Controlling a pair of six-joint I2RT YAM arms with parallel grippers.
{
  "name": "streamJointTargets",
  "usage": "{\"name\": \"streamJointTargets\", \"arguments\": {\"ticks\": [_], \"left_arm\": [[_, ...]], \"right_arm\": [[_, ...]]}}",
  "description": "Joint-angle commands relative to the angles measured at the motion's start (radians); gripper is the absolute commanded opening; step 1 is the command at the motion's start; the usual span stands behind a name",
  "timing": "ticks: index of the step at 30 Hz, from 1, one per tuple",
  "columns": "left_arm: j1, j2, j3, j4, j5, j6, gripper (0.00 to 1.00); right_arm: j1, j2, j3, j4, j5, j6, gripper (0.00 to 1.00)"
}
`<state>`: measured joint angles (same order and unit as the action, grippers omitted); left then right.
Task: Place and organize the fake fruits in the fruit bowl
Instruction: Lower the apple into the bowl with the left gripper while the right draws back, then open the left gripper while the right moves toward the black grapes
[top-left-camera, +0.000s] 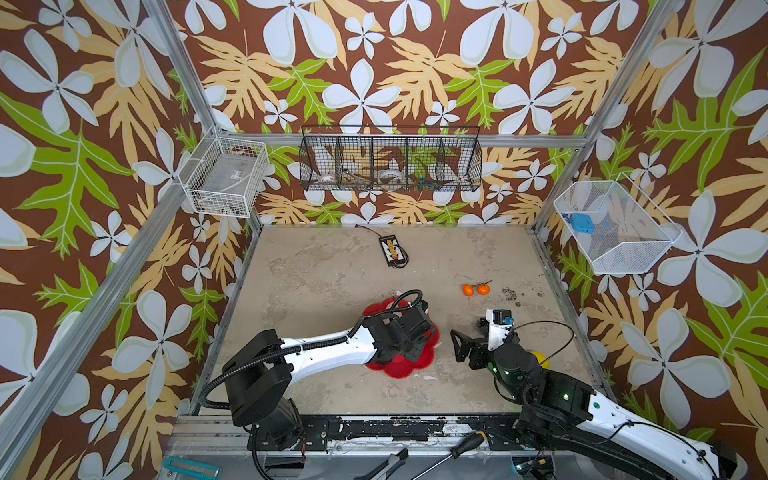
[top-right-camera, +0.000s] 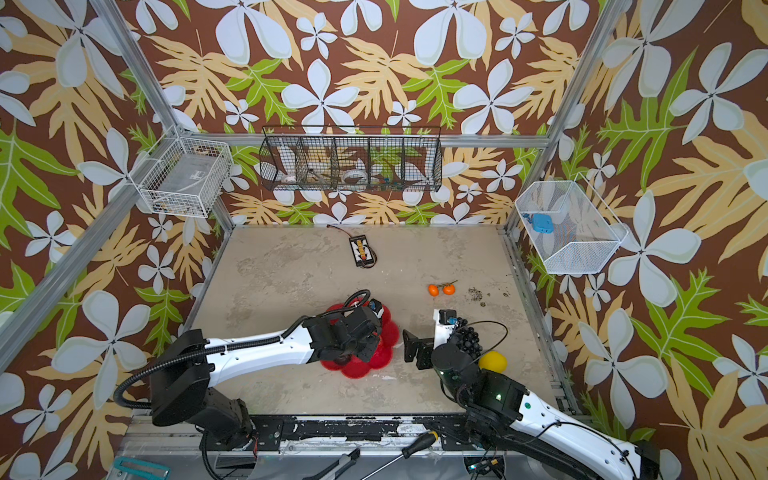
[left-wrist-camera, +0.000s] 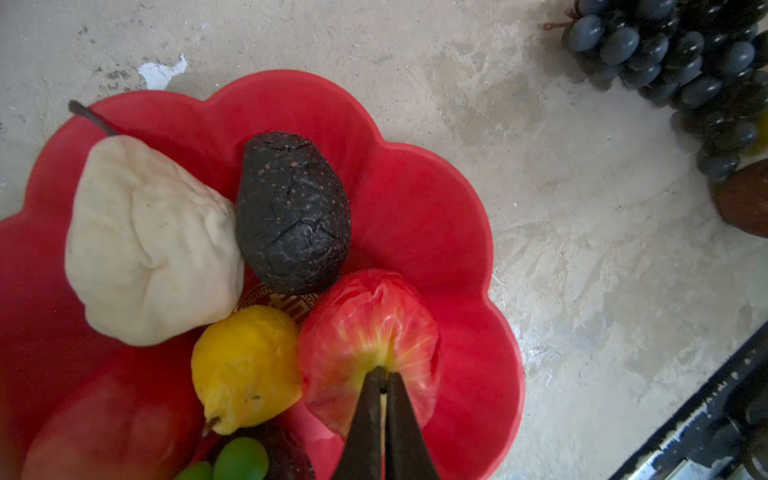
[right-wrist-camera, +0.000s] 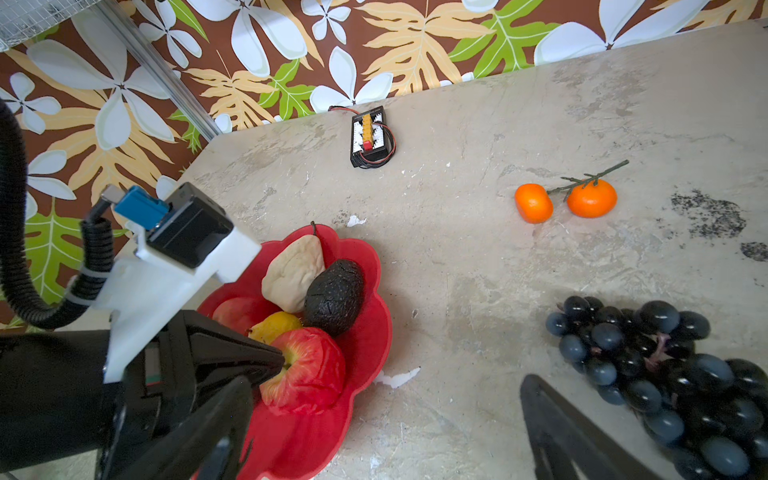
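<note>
Then in hand: apple seated in fruit bowl.
Left gripper: fingers together, touching apple.
Right gripper: fingers apart.
Next: grape bunch, lower right, wanted grasping.

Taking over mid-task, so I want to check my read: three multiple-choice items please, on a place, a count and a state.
1. Where does the grape bunch lie? A on the table, outside the fruit bowl; B inside it; C hanging in mid-air.
2. How many oranges lie on the table? A one; B two; C three.
3. How do the left gripper's fingers stand? A shut, tips at the apple's stem hollow; B half open around it; C wide open.
Key: 1 A, it rests on bare table; 2 B, a pair joined by a twig; 3 A, they press together in the left wrist view.
</note>
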<state>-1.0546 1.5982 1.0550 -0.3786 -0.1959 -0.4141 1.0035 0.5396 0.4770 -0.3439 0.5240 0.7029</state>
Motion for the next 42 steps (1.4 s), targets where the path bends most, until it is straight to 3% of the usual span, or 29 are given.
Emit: {"name": "streamJointTargets", "arguments": {"ticks": [1,14,19,23,26,30,38,40,42], "left_arm": [[0.0,0.009,0.009,-0.008,-0.033,0.006,0.0],[-0.001,-0.047,-0.009,-0.002,-0.028,0.008,0.2],[0.0,-0.103,-0.027,0.014,-0.026,0.003,0.31],[0.0,-0.17,-0.067,0.048,-0.03,-0.013,0.35],[0.001,-0.244,-0.121,0.09,-0.039,-0.03,0.4],[0.0,-0.39,-0.243,0.184,-0.075,-0.049,0.45],[0.0,-0.736,-0.51,0.307,-0.244,-0.065,0.57],[0.0,-0.813,-0.571,0.322,-0.29,-0.059,0.61],[0.001,-0.872,-0.616,0.329,-0.328,-0.061,0.64]], "right_arm": [[0.001,-0.004,0.006,-0.003,0.011,-0.004,1.0],[0.0,-0.011,0.037,-0.048,0.09,-0.023,0.99],[-0.005,0.024,0.065,-0.13,0.144,0.042,0.98],[-0.055,0.062,0.086,-0.195,0.12,0.103,0.97],[-0.126,0.093,0.091,-0.251,0.072,0.155,0.97],[-0.144,0.125,0.064,-0.329,0.104,0.313,0.96],[-0.177,0.264,0.113,-0.503,0.139,0.545,0.96],[-0.243,0.307,0.114,-0.526,0.097,0.568,0.97],[-0.337,0.338,0.105,-0.495,0.024,0.499,0.97]]}}
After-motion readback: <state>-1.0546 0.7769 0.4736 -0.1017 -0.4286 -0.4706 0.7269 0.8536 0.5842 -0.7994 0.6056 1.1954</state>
